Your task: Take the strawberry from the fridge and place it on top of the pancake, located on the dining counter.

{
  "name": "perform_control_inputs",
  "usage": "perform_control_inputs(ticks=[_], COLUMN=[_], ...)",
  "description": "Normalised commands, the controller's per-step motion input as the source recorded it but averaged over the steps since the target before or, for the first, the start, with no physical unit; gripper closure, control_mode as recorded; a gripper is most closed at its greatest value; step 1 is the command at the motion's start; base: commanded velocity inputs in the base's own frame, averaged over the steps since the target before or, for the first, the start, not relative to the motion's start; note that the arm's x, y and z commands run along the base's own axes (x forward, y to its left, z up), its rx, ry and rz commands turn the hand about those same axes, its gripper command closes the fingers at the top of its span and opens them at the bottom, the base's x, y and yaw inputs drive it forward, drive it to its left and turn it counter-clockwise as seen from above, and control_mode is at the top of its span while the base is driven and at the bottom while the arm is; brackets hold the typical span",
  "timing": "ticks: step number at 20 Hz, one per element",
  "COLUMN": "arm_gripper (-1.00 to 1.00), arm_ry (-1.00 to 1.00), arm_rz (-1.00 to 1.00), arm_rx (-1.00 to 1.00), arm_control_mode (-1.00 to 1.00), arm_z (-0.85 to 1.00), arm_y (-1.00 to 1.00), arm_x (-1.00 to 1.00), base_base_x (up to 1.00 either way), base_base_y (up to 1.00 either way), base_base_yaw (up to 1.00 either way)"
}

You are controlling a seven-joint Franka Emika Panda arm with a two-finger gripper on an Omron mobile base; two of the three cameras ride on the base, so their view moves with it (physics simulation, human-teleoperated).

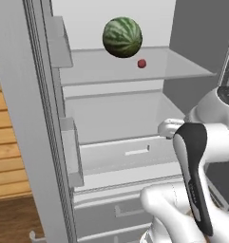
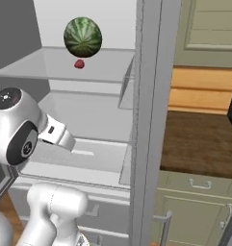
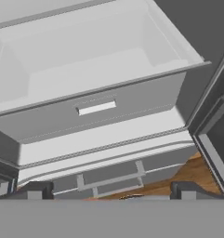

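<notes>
The fridge (image 1: 40,118) stands open, showing pale shelves. The strawberry (image 1: 141,63) (image 2: 79,63), a tiny red fruit, lies on the upper glass shelf just below and beside a big striped watermelon (image 1: 122,37) (image 2: 83,37). My gripper (image 3: 111,191) is open with nothing between its fingertips (image 3: 34,190). It hangs well below the strawberry's shelf and looks down at a closed crisper drawer (image 3: 95,60) and the lower drawers. The pancake and the dining counter are out of view.
The fridge's door shelves (image 1: 71,152) jut out on the left, and the right door's edge (image 2: 151,96) stands close on the other side. A brown wooden countertop (image 2: 199,144) over green-grey cabinets lies to the fridge's right. The arm's wrist (image 2: 16,129) is in front of the middle shelf.
</notes>
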Motion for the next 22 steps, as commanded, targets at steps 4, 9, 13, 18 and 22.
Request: perform_control_inputs(ticks=[4,9,13,18,22], arm_gripper=[-1.0,-1.0,-1.0,-1.0,-1.0], arm_ry=[0.0,0.0,0.0,-0.12,-0.07], arm_rz=[0.0,0.0,0.0,0.0,0.0], arm_rx=[0.0,0.0,0.0,-0.03,-0.1], arm_control_mode=[1.0,1.0,-1.0,-1.0,-1.0], arm_z=[0.0,0.0,0.02,0.91,1.0], arm_y=[0.0,0.0,0.0,0.01,0.1], arm_x=[0.0,0.0,0.09,0.21,0.14], base_base_x=[0.74,0.61,0.12,0.0,0.0], base_base_y=[0.4,0.17,0.0,0.0,0.0], base_base_yaw=[0.0,0.0,0.0,0.0,0.0])
